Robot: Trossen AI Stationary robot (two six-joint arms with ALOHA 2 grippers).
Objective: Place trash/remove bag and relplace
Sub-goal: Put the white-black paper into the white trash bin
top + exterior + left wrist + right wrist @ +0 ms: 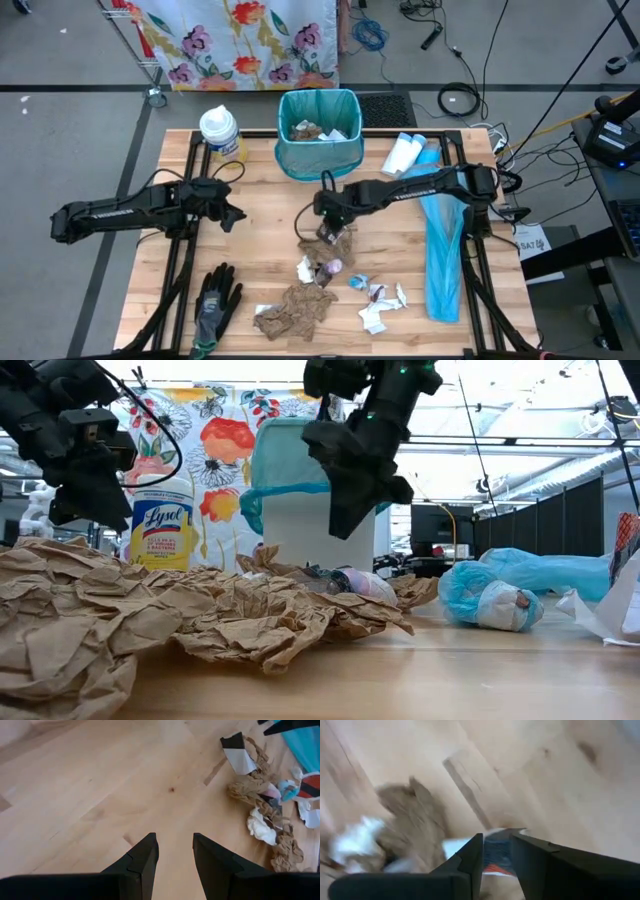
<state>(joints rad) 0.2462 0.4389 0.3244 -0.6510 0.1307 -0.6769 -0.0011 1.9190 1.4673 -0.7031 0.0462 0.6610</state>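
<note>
High view shows the trash (pixel 318 285) strewn on the worktop (pixel 250 210) just in front of the teal-lined bin (pixel 318 130), with some already inside. Right claw (pixel 332 232) hangs over the pile's far edge, narrowly parted around a printed scrap, though I cannot tell if it grips. Left claw (pixel 232 213) waits partly open and empty, beside the bin. Picking is underway, I'd say; next comes a firm pinch.
</note>
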